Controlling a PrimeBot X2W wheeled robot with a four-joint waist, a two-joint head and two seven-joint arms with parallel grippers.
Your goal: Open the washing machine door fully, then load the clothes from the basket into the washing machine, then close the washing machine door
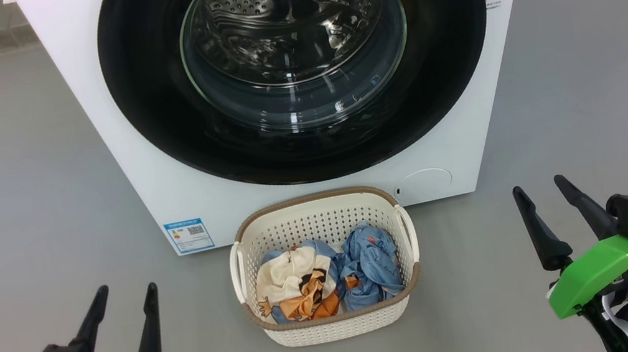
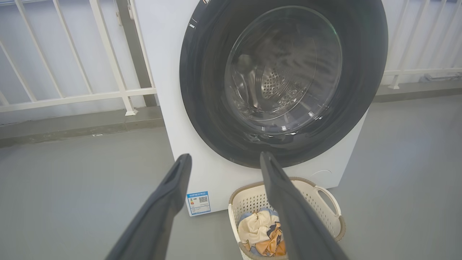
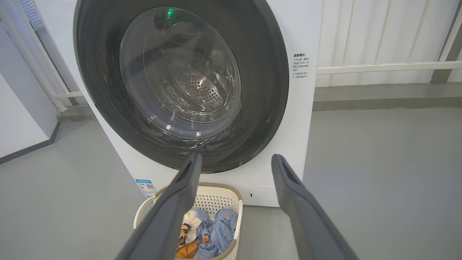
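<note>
The white washing machine (image 1: 113,138) stands ahead with its round black-rimmed door (image 1: 151,101) slightly ajar on its right side; the steel drum shows through the glass. On the floor in front sits the cream basket (image 1: 320,216) holding the clothes: a cream printed garment (image 1: 293,283) and a light blue one (image 1: 372,264). My left gripper (image 1: 125,289) hovers open at the lower left, well left of the basket. My right gripper (image 1: 539,185) hovers open at the lower right. Nothing is between either pair of fingers. Door (image 2: 202,90) and basket (image 2: 328,202) also appear from the left wrist, door (image 3: 267,83) and basket (image 3: 213,191) from the right wrist.
Grey floor (image 1: 7,187) lies on both sides of the machine. A white railing (image 2: 72,97) runs behind it on the left, a white panelled wall with a rail (image 3: 389,66) on the right. A blue label (image 1: 189,235) marks the machine's lower left corner.
</note>
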